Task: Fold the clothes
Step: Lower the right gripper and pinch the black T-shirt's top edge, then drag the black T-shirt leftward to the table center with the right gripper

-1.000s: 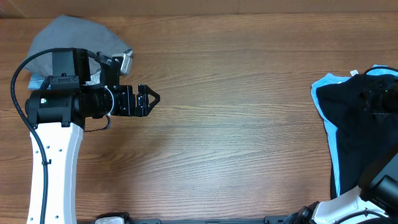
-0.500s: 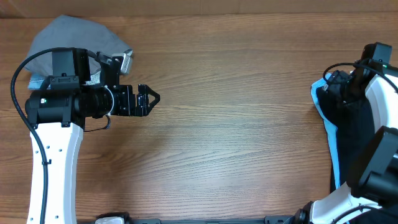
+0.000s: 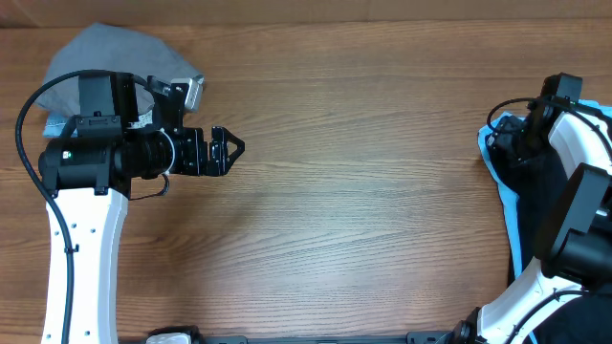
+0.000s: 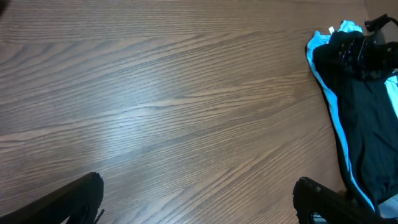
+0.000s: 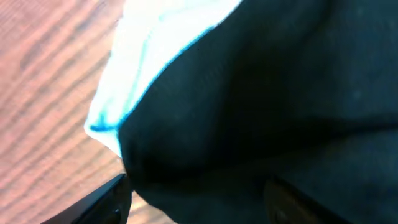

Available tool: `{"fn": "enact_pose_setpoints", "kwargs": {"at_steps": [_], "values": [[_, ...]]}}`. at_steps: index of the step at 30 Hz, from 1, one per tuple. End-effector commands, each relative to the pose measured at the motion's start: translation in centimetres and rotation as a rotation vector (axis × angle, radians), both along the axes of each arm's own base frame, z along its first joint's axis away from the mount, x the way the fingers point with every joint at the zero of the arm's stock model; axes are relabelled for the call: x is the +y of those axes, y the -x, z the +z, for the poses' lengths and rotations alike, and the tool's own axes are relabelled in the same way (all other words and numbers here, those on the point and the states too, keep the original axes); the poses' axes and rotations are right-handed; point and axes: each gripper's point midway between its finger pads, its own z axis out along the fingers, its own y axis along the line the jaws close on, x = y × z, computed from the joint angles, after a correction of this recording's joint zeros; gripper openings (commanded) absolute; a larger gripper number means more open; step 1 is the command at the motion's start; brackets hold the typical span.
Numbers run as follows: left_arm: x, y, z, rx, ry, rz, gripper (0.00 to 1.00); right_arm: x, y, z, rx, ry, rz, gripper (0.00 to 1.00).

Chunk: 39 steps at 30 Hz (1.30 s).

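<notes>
The right hand [image 5: 196, 186] is hovering low at the far right edge of the counter [image 3: 363, 191], fingers spread either side of a bulge of the black T-shirt [image 4: 360, 124], which is lying heaped on the light blue T-shirt [image 5: 168, 31]; I'd guess it's aiming to drag that top garment onto the bare wood for folding. The left hand [image 3: 229, 150] is hanging released and empty over the left side, well apart from the pile, probably waiting its turn.

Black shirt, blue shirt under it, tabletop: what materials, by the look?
Black T-shirt: soft matte knit, likely cotton; drapes in limp folds. Light blue T-shirt: similar thin matte fabric, edge curls softly. Tabletop: wood or wood-look laminate, visible grain, slight sheen.
</notes>
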Motion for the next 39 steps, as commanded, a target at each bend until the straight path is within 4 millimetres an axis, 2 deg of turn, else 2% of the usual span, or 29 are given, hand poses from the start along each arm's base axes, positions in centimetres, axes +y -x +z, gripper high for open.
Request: {"fn": "enact_pose_setpoints", "kwargs": {"at_steps": [1, 6, 10, 12, 17, 19, 22, 25, 29, 39], "values": [[-0.2, -0.4, 0.8, -0.041, -0.016, -0.026, 1.00, 0.3, -0.5, 0.0, -0.019, -0.028, -0.024, 0.72], [-0.2, -0.4, 0.8, -0.041, -0.016, -0.026, 1.00, 0.5, -0.5, -0.1, -0.022, -0.074, -0.163, 0.72], [-0.2, -0.4, 0.8, -0.041, -0.015, -0.026, 1.00, 0.8, -0.6, -0.2, -0.019, -0.077, -0.169, 0.71], [-0.3, -0.3, 0.9, -0.041, -0.009, -0.029, 1.00, 1.0, -0.6, -0.5, -0.011, -0.079, -0.164, 0.67], [-0.4, -0.2, 0.9, -0.036, -0.002, -0.033, 1.00, 1.5, -0.1, -2.5, 0.041, -0.092, -0.177, 0.64], [-0.4, -0.2, 0.8, -0.032, -0.002, -0.033, 1.00, 1.6, 0.1, -3.1, 0.057, -0.099, -0.178, 0.48], [-0.4, 0.0, 0.7, -0.024, -0.002, -0.033, 1.00, 1.6, 0.0, -2.9, 0.053, -0.100, -0.174, 0.29], [-0.4, 0.2, 0.6, -0.015, -0.001, -0.033, 1.00, 1.2, -0.2, -1.6, 0.048, -0.096, -0.171, 0.12], [-0.4, 0.2, 0.6, -0.013, -0.001, -0.033, 1.00, 0.6, -0.6, 1.4, 0.009, -0.081, -0.160, 0.04], [-0.4, 0.2, 0.6, -0.011, -0.002, -0.033, 1.00, -0.1, -1.0, 11.4, -0.161, -0.009, -0.169, 0.04]]}}
